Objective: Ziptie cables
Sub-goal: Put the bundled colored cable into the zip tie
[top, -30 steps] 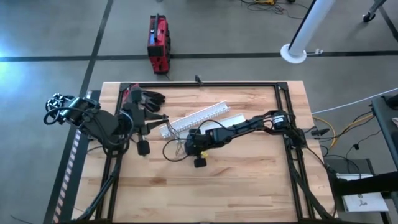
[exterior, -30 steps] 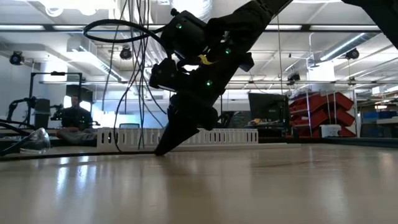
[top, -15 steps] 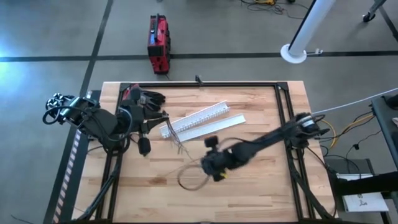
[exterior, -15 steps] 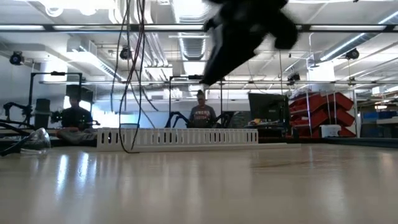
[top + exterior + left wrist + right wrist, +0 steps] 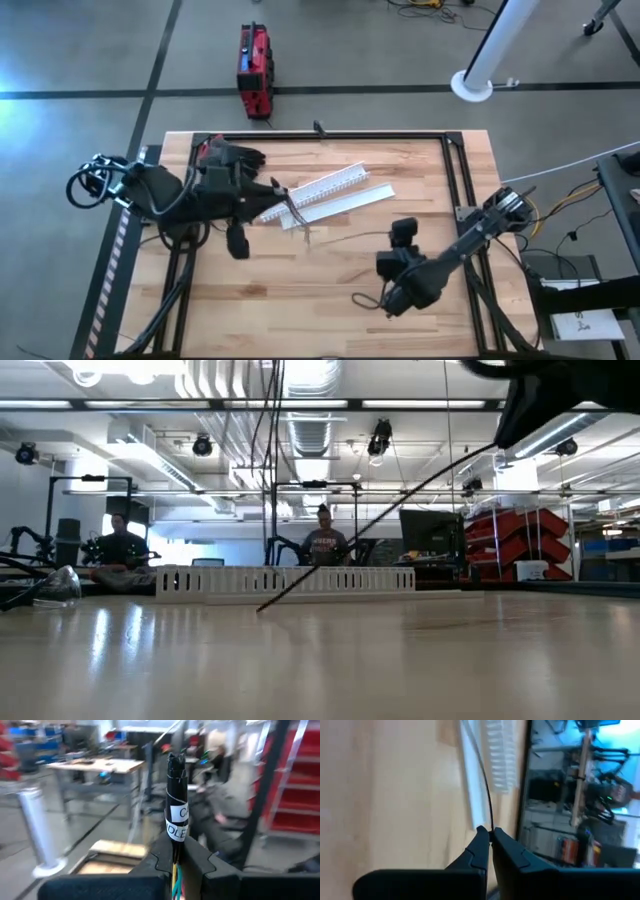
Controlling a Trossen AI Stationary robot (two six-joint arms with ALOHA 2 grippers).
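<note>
Left tool (image 5: 175, 855) held near table's (image 5: 330, 270) left edge, moved slightly rightward since a second ago, pinching taped end of cables (image 5: 176, 815) upright between fingers. Cables (image 5: 295, 215) now hanging in front of white slotted channel (image 5: 325, 187) at table centre. Right tool (image 5: 490, 840) is swung from centre, beside channel, to right front of table; fingers pressed together on single thin dark wire (image 5: 482, 780), sticking out loosely toward channel.

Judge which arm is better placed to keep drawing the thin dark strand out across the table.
Right, probably. The right pincer is shut on the dark strand, which sticks out loosely toward the white channel. The left pincer is shut on the cable bundle near that channel, anchoring it.
</note>
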